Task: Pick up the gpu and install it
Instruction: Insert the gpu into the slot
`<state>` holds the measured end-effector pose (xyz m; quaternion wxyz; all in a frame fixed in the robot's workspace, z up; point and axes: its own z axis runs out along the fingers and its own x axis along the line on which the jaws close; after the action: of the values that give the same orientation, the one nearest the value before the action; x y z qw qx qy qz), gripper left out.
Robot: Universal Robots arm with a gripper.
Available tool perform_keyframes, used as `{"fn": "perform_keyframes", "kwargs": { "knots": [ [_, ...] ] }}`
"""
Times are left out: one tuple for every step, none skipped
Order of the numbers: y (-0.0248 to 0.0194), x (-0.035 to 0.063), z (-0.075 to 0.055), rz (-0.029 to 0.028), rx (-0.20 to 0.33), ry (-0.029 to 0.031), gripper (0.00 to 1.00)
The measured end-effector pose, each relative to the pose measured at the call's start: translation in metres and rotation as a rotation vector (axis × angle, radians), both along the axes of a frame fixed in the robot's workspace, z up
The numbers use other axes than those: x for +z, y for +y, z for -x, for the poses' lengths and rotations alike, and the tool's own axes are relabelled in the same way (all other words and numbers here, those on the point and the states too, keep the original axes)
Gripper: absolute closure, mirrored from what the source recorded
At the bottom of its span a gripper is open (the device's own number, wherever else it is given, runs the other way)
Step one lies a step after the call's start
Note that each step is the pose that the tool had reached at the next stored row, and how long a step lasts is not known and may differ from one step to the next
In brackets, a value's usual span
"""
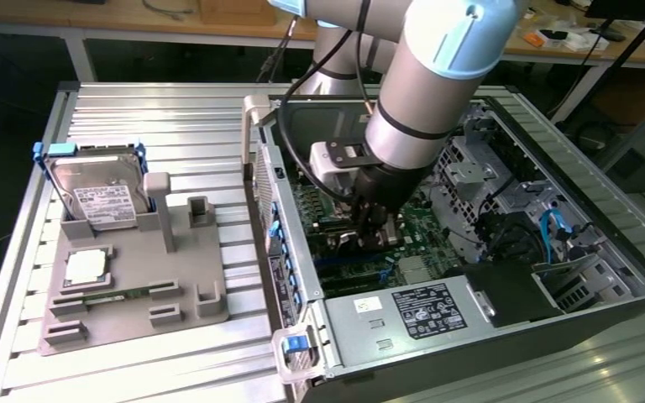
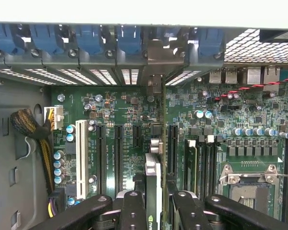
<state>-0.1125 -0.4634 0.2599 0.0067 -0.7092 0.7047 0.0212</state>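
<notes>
on the ribbed metal table (image 1: 132, 353), inside the open computer case (image 1: 591, 252), the gripper (image 2: 156, 203), closed on the gpu (image 2: 152, 187), should keep it upright, aligned with the motherboard slot (image 2: 119, 153) and the rear bracket opening.

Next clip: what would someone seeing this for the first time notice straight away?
The big grey robot arm reaching down into the open computer case, its pincer closed on the gpu, held edge-on above the green motherboard slots. Next, the grey holder tray on the exterior view's left, with a silver hard drive in a blue frame standing in it.
</notes>
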Motion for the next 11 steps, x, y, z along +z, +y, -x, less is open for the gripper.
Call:
{"fn": "perform_keyframes", "kwargs": {
  "knots": [
    [0.0, -0.0003, 0.0002, 0.0001, 0.0, 0.0001, 0.73],
    [0.0, -0.0007, 0.0003, 0.0001, 0.0, 0.0001, 0.73],
    [0.0, -0.001, 0.0004, 0.0, 0.0, 0.0, 0.73],
    [0.0, -0.0014, 0.0006, -0.0001, 0.0, 0.0, 0.73],
    [0.0, -0.0018, 0.0008, -0.0001, 0.0, 0.0, 0.73],
    [0.0, -0.0021, 0.001, -0.0001, 0.0, -0.0001, 0.73],
    [0.0, -0.0024, 0.0013, -0.0001, 0.0, -0.0001, 0.73],
    [0.0, -0.0027, 0.0016, -0.0001, 0.0, -0.0001, 0.73],
    [0.0, -0.0029, 0.002, 0.0001, 0.0, 0.0004, 0.73],
    [0.0, -0.003, 0.0022, 0.0002, 0.0, 0.0004, 0.73],
    [0.0, -0.0036, 0.0026, 0.0001, 0.0, 0.0, 0.73]
  ]
}}
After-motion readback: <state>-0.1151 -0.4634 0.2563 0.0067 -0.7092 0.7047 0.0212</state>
